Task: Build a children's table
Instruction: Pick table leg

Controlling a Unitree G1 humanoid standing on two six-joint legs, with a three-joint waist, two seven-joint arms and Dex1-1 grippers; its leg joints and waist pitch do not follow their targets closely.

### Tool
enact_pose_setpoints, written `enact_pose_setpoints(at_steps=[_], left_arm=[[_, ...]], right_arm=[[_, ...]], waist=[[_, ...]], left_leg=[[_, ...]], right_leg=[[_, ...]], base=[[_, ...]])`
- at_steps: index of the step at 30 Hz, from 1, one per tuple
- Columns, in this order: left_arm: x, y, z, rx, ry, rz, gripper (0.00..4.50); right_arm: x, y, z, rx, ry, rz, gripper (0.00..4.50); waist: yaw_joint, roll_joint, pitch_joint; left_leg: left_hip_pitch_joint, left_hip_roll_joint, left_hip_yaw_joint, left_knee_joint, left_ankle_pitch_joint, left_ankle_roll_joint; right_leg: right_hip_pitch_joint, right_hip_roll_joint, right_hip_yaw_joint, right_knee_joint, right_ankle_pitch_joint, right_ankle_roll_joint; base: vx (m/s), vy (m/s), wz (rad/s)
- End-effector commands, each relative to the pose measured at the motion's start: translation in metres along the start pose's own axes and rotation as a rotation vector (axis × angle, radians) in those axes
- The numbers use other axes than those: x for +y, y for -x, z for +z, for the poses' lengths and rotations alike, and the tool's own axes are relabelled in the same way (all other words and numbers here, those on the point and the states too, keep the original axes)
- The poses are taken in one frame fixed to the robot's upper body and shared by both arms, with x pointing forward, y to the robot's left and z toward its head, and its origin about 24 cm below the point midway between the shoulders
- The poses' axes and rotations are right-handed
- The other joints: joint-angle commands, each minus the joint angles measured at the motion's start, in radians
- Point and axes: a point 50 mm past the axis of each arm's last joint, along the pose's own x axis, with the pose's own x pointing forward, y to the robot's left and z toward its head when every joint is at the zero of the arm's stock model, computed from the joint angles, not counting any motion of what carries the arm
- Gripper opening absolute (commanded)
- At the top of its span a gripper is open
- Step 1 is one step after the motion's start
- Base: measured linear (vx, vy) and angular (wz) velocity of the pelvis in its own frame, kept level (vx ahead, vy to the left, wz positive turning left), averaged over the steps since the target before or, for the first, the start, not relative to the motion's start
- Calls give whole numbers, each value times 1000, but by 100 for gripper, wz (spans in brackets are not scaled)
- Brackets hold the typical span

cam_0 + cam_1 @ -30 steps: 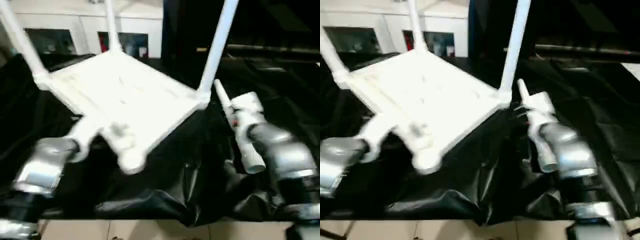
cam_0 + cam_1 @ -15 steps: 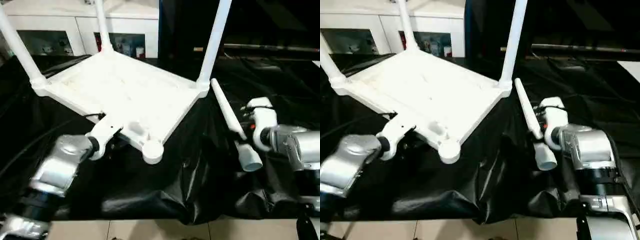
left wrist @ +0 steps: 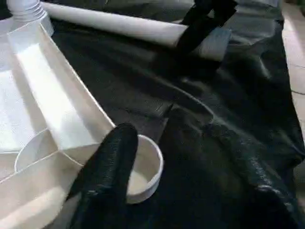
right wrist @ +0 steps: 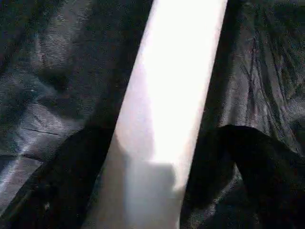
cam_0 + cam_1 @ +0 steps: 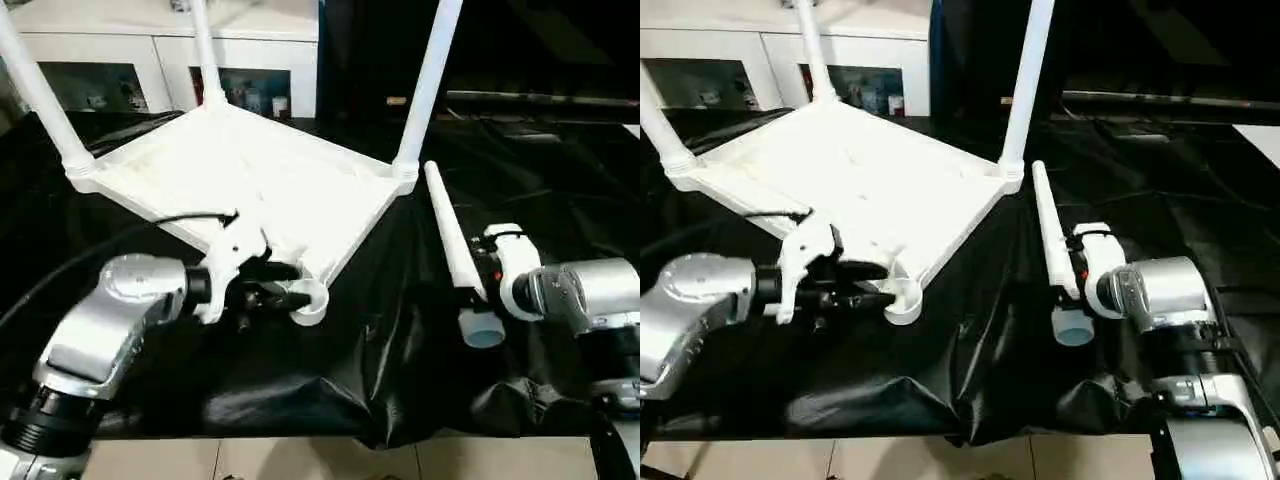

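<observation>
Upside down, the white tabletop (image 5: 250,180) is lying on the black sheet (image 5: 380,340) with its ribbed underside facing up. Three white legs are standing in its corner sockets: one at the far left corner (image 5: 40,95), one at the far corner (image 5: 203,50) and one at the right corner (image 5: 428,85). The near corner socket (image 5: 902,298) is sitting empty, its round opening facing up.

The left gripper (image 5: 855,285) is reaching in at that near corner, one black finger (image 3: 112,167) lying across the socket's rim in the left wrist view; its fingers are standing apart, and I cannot tell whether they are pressing on the plastic.

The fourth leg (image 5: 455,250) is lying loose on the sheet just right of the tabletop, its wide end toward the robot. The right gripper (image 4: 157,157) is straddling this leg with its fingers spread on either side of it.

Behind the black sheet, a white glass-doored cabinet (image 5: 120,70) is standing.
</observation>
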Motion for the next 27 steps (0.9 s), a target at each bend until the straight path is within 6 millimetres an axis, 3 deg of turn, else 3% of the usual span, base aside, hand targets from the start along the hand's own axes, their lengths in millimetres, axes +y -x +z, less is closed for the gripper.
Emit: enact_pose_setpoints(at_steps=[1,8,12,14,17,19,25,27], left_arm=[[0,3,9,-12,-23,-10,287],[-2,1,11,-12,-21,-30,356],[-1,1,13,-14,-21,-28,359],[-1,1,12,-13,-21,-29,394],[-1,-2,12,-23,-13,-31,398],[0,-3,12,-44,-1,-24,441],[10,-8,15,-169,67,38,447],[13,-10,16,-185,79,61,450]], right_arm=[[-4,3,4,0,8,-33,406],[-7,-1,-1,15,-26,-45,337],[-10,-4,-4,13,-58,-53,317],[-11,-5,-6,13,-70,-62,300],[-16,-8,-11,3,-121,-79,280],[-20,-10,-15,-29,-170,-100,255],[-25,-13,-23,-211,-336,-67,220],[-24,-12,-21,-279,-353,-35,212]], waist=[[-1,-10,-67],[-2,-11,-67],[-2,-8,-68],[-1,-5,-67],[-3,-10,-67],[-3,-11,-67],[-3,-6,-68],[-5,-10,-69]], left_leg=[[-6,4,10,-57,-124,12],[-5,4,11,-56,-122,9],[-4,3,11,-56,-125,6],[-3,3,10,-56,-132,3],[-3,3,11,-56,-142,0],[-2,2,11,-57,-148,-4],[5,1,11,-59,-198,-12],[6,1,8,-61,-226,-7]], right_leg=[[64,-34,48,-71,-265,-164],[63,-33,48,-71,-270,-160],[63,-32,48,-71,-273,-158],[62,-32,47,-72,-275,-158],[62,-32,46,-75,-291,-154],[61,-33,46,-77,-308,-144],[56,-29,42,-87,-323,-124],[58,-30,38,-90,-361,-112]], base=[[0,0,0],[0,0,0],[0,0,0],[0,0,0],[0,0,0],[0,0,0],[0,0,0],[0,0,0]])
